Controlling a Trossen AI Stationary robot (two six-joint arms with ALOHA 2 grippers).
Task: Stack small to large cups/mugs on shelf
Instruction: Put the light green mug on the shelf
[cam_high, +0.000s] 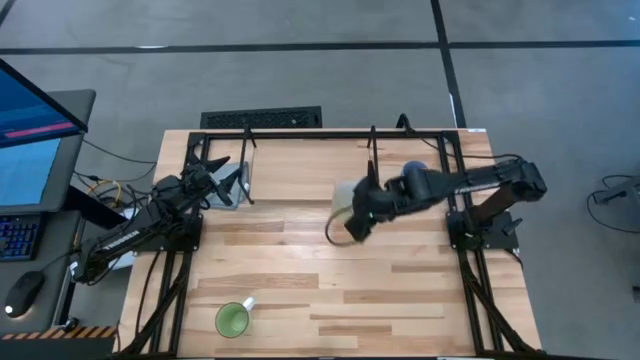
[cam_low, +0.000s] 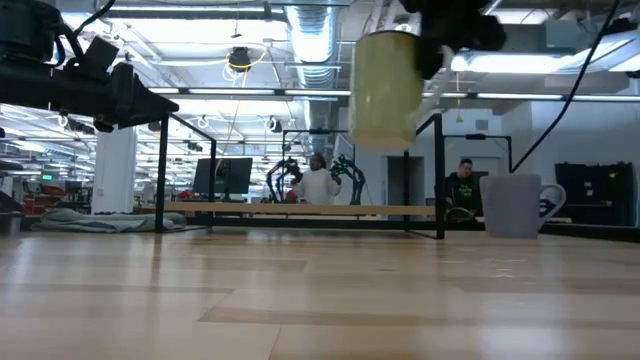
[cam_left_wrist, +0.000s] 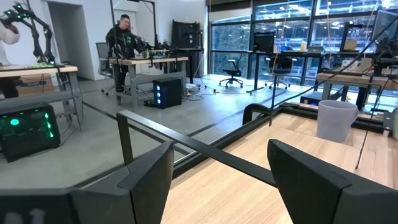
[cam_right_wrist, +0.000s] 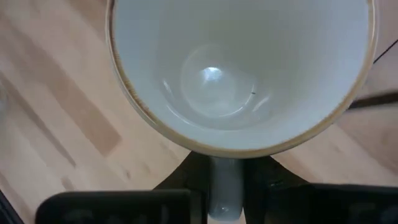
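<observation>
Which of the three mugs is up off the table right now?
The cream ceramic mug, held aloft by the right gripper; the green mug and blue-grey mug stand on surfaces.

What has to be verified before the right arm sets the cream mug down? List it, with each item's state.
1. Right gripper shut on the cream mug handle: ok.
2. Cream mug lifted clear of the table: ok.
3. Blue-grey mug standing upright: ok.
4. Left gripper open, parked at the table's left, out of the path: ok.
5. Green mug on the shelf: not ok, it sits near the table's front edge.
6. Cream mug fits the blue-grey one: cannot tell.
</observation>
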